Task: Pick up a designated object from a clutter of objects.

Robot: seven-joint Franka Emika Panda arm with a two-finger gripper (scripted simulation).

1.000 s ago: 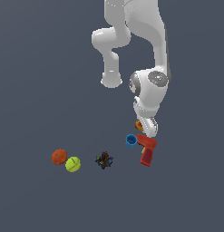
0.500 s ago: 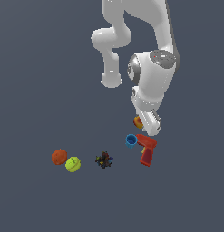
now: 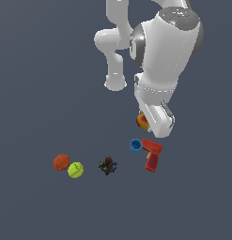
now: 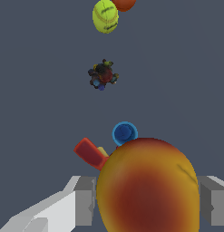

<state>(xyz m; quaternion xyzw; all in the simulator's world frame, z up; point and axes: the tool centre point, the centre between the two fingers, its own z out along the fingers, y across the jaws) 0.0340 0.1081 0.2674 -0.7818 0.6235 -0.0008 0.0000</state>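
Yellow-orange piece [image 4: 147, 186] sits between our gripper's [image 4: 145, 201] fingers [image 4: 84, 201], clamped, raised above floor [image 3: 37, 93]. We see blue cup [image 3: 135, 145] and red drill toy [image 3: 152, 154] below.

- The yellow-orange piece [image 4: 149, 188] with its red centre fills the near part of the wrist view, sitting between the tool's [image 4: 147, 201] two pale grey fingers [image 4: 84, 199], which press in on either side of it.
- Just past it lies the blue cup [image 4: 124, 133], open mouth facing the camera.
- Beside the cup, the red drill-shaped toy [image 4: 90, 152] pokes out from behind the piece.
- Farther off sits the dark multicoloured lump [image 4: 103, 75].
- Farthest away are the yellow-green ball [image 4: 105, 16] and the orange ball [image 4: 124, 4], touching or nearly so; the orange one is cut by the frame edge.
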